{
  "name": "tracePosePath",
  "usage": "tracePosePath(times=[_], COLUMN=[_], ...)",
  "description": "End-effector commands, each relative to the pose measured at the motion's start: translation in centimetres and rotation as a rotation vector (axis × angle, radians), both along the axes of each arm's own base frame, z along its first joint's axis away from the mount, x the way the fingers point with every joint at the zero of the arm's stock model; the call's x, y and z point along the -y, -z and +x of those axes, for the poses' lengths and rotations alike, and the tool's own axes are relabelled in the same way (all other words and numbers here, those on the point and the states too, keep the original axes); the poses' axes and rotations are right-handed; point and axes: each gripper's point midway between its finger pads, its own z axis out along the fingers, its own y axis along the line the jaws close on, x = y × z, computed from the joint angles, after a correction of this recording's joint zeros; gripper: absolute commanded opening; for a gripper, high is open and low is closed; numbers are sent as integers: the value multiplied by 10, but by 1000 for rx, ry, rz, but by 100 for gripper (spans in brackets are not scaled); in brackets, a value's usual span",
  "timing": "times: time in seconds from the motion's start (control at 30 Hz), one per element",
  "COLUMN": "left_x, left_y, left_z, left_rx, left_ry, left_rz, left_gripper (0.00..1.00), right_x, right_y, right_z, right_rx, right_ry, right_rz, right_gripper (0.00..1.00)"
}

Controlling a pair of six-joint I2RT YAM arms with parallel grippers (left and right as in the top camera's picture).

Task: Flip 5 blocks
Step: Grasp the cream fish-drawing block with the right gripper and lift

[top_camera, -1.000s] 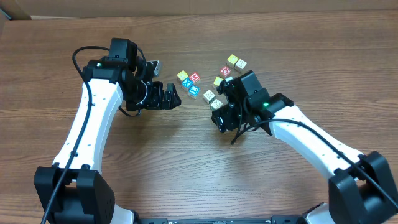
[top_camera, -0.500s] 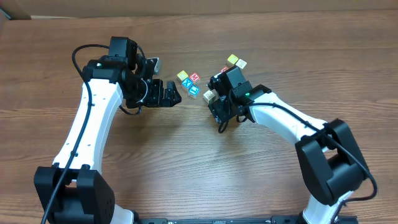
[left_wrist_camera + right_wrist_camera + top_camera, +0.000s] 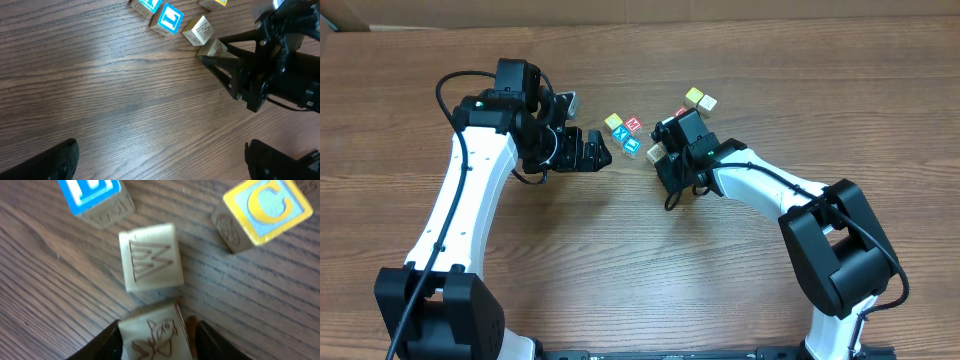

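Several small blocks lie in a loose cluster at mid-table. My right gripper (image 3: 156, 341) is closing on a cream block (image 3: 150, 332) with a fish drawing, one finger on each side. Just beyond it lies a cream block (image 3: 151, 257) with an M on its top face, then a blue block (image 3: 92, 192) and a yellow block (image 3: 262, 210) showing a C. The overhead view has the right gripper (image 3: 662, 160) at the cluster's near edge. My left gripper (image 3: 601, 154) hangs open left of the blue blocks (image 3: 631, 146), with only bare wood between its fingers (image 3: 60, 160).
A red block (image 3: 633, 124) and a yellow block (image 3: 613, 121) sit behind the blue ones. Two more blocks (image 3: 699, 99) lie farther back right, with a red one (image 3: 682, 113) by the right wrist. The wooden table (image 3: 620, 250) stretches around them.
My right gripper has moved left and back to the cream blocks, and its jaws have narrowed around one of them. The left arm has not moved.
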Motion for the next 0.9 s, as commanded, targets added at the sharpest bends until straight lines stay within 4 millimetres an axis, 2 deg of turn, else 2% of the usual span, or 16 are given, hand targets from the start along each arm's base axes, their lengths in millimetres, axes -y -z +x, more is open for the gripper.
tracePosePath(times=[0.0,0.1,0.2,0.37,0.47,0.53,0.7,0.77,0.87], left_x=[2,2,2,2,2,2,2,2,2], left_y=[-8,-8,-8,-7,-7,-8,-8,-7,-8], left_z=[5,5,5,5,5,5,6,5,6], left_rx=[13,13,13,13,13,13,14,13,14], left_ry=[-12,-12,-12,-12,-11,-11,-12,-11,-11], left_rz=[-26,-26,-26,-26,-26,-26,-25,-25,-25], left_gripper=[100,100,100,100,100,100,100,100,100], right_x=[-10,-11,-9,-5,-2,-1,8,14,21], right_y=[-7,-7,-6,-2,-5,-13,-51,-62,-74], right_z=[8,9,6,-1,-5,-8,-23,-34,-59], right_rx=[-14,-25,-45,-88,-111,-114,-114,-140,-189], right_ry=[85,118,144,183,210,216,224,255,263], right_rz=[66,80,83,75,74,76,81,80,52], right_gripper=[41,34,32,20,17,15,8,4,4])
